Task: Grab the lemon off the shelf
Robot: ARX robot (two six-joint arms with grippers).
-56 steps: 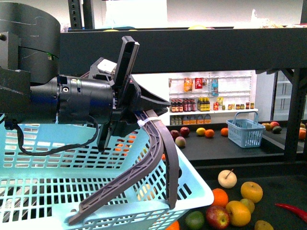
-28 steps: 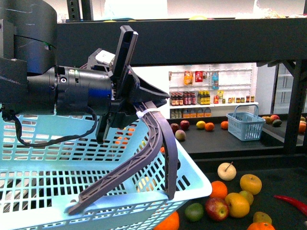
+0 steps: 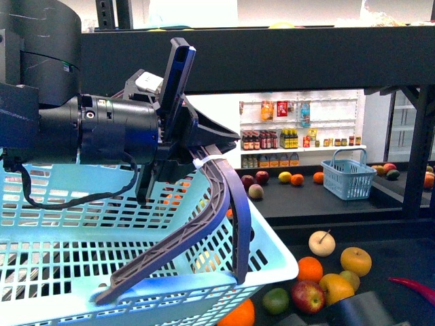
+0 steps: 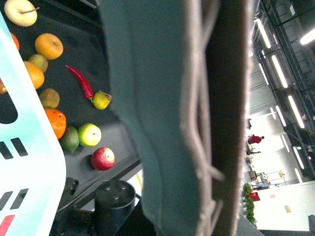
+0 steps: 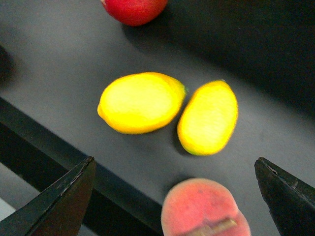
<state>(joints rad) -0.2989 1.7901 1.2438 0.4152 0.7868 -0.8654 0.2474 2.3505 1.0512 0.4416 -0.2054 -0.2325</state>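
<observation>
Two bright yellow oval fruits lie side by side on the black shelf deck point(image 5: 59, 59) in the right wrist view. One lemon point(image 5: 140, 102) is nearer the deck's front edge, and the other lemon point(image 5: 207, 117) touches it. My right gripper point(image 5: 174, 196) hovers over them, open, with a dark fingertip point(image 5: 64, 196) on either side and nothing held between them. My left gripper point(image 3: 197, 159) is shut on the dark grey basket handle point(image 3: 224, 197) and holds the light blue basket point(image 3: 272, 251) up before the shelf point(image 3: 285, 64).
A pink peach point(image 5: 204, 211) lies between my right fingers, and a red apple point(image 5: 134, 7) beyond the lemons. The lower deck holds oranges, apples, a green lime point(image 3: 275, 300) and a red chili point(image 3: 414, 288). A small blue basket point(image 3: 348, 178) stands on a far rack.
The basket and left arm have hardly moved. A dark part of the right arm has come into the front view at the bottom right, over some of the fruit.
</observation>
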